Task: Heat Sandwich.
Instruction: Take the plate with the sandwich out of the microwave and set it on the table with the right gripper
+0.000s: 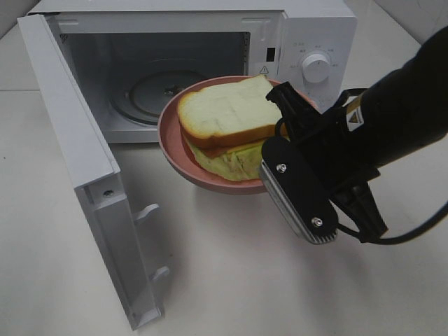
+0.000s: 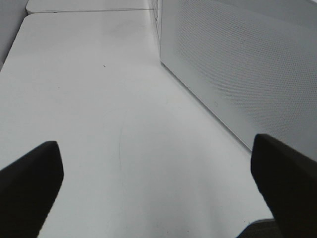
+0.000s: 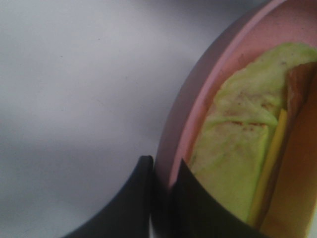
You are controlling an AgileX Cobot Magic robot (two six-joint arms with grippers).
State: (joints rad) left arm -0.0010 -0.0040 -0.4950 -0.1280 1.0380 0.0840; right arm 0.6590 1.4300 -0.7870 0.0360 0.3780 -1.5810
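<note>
The sandwich (image 1: 227, 108), white bread with tan crust over a yellowish layer, lies on a round pink plate (image 1: 168, 140). My right gripper (image 1: 278, 134) is shut on the plate's near right rim and holds it in the air before the open microwave (image 1: 315, 42). The right wrist view shows the plate's rim (image 3: 198, 89) pinched between the fingers of the right gripper (image 3: 163, 183), with the sandwich (image 3: 237, 148) just inside. My left gripper (image 2: 158, 188) stands wide open over bare table beside the microwave's perforated side wall (image 2: 247, 64). It does not show in the high view.
The microwave door (image 1: 70, 140) hangs open to the left, reaching toward the table's front. A glass turntable (image 1: 157, 91) lies inside the cavity. The dial (image 1: 316, 68) sits on the right panel. White table (image 1: 231, 266) spreads below the plate.
</note>
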